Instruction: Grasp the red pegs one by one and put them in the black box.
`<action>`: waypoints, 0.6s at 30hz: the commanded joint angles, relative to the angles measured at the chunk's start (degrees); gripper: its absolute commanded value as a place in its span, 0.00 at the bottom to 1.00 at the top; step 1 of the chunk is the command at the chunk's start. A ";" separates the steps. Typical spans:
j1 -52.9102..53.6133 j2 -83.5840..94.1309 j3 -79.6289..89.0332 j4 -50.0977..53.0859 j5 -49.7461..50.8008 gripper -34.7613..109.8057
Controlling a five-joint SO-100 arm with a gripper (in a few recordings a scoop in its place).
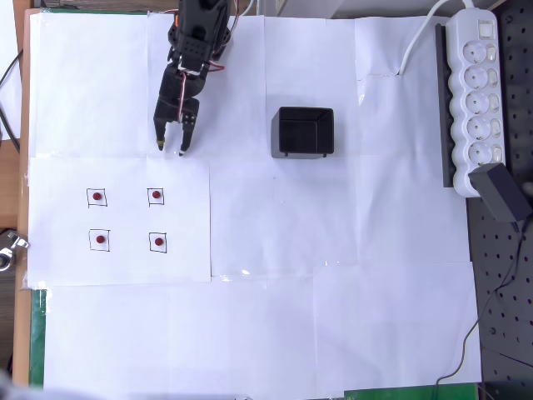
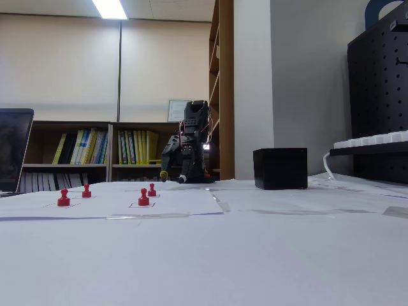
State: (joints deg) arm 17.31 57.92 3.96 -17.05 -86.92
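The paper-covered bench (image 1: pixel 333 317) is carrying everything. The black arm's claw (image 1: pixel 170 147) is hanging released, its tips slightly parted, gripping nothing, above the sheet edge. The black box (image 1: pixel 303 132) is sitting to its right. Four red pegs (image 1: pixel 97 197) are standing in drawn squares below the claw. No writing is legible.

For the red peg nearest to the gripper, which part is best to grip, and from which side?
Probably from above, closing on the rounded head of the red peg. In the fixed view it stands upright on a wider base, head up. The gripper hangs just beyond it, fingertips pointing down.
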 commanded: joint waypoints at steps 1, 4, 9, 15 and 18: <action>-0.26 9.05 4.57 -6.59 -2.11 0.35; -1.67 15.82 9.76 -8.61 -3.87 0.35; -2.29 25.49 17.49 -11.16 -4.75 0.35; -2.20 30.59 22.15 -12.13 -5.54 0.35; -1.67 31.46 23.99 -11.51 -5.80 0.35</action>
State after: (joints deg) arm 14.59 88.51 24.43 -28.04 -91.76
